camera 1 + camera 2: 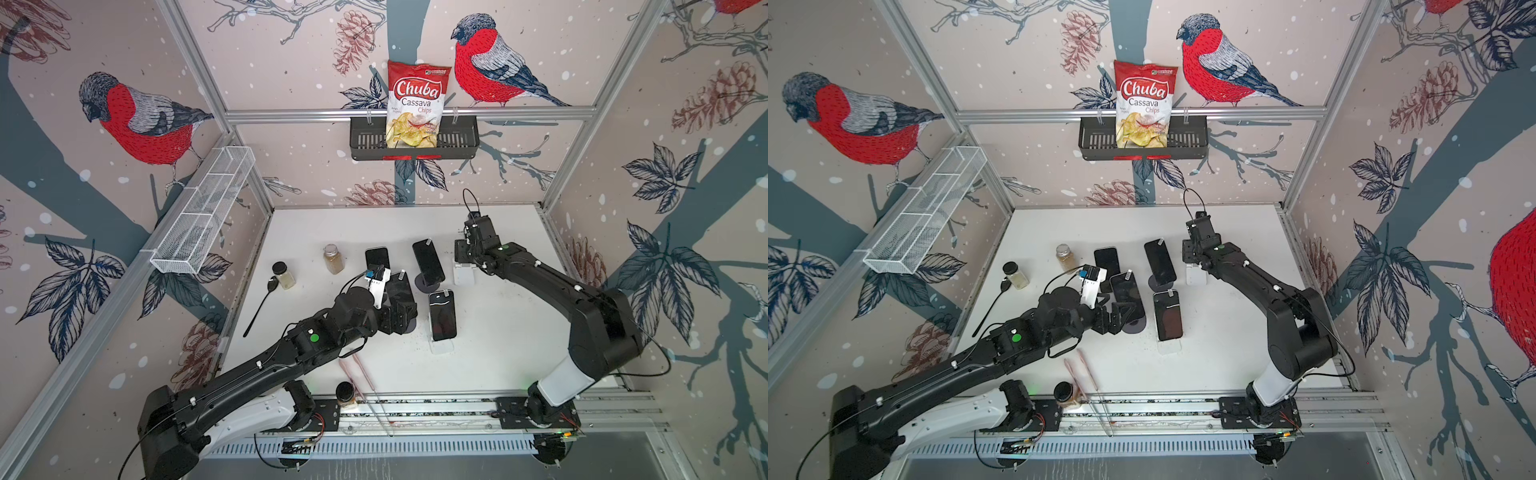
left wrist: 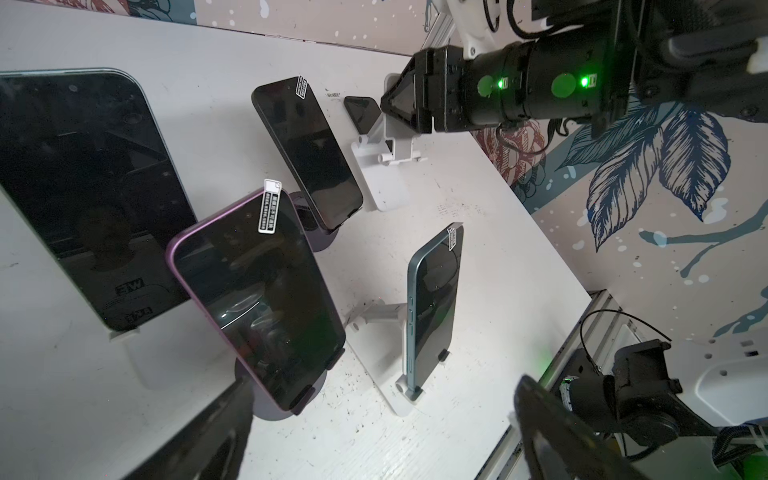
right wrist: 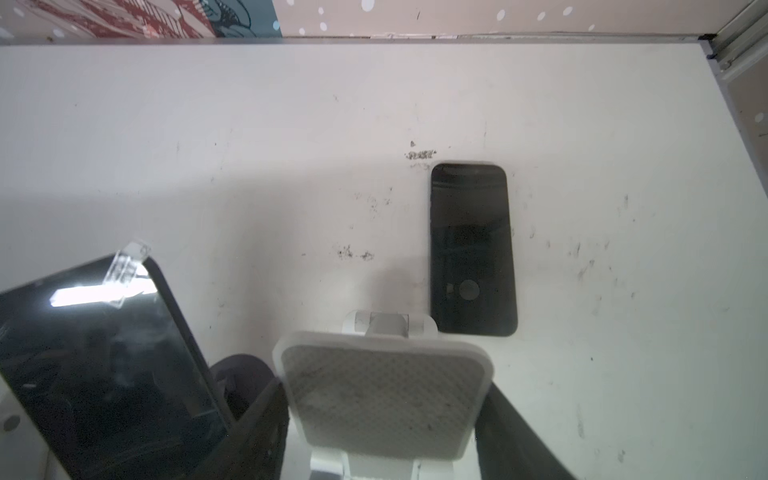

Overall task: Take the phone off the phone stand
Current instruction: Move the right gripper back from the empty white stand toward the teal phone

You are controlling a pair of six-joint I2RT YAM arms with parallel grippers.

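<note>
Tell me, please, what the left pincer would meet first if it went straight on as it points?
Probably the purple phone on its dark round stand, close ahead; depth is unclear.

Black phone (image 3: 471, 249) flat, screen up, just behind empty white phone stand (image 3: 382, 399) with tilted textured pad.

White stand (image 3: 384, 399) partly cropped @ edge.
</note>
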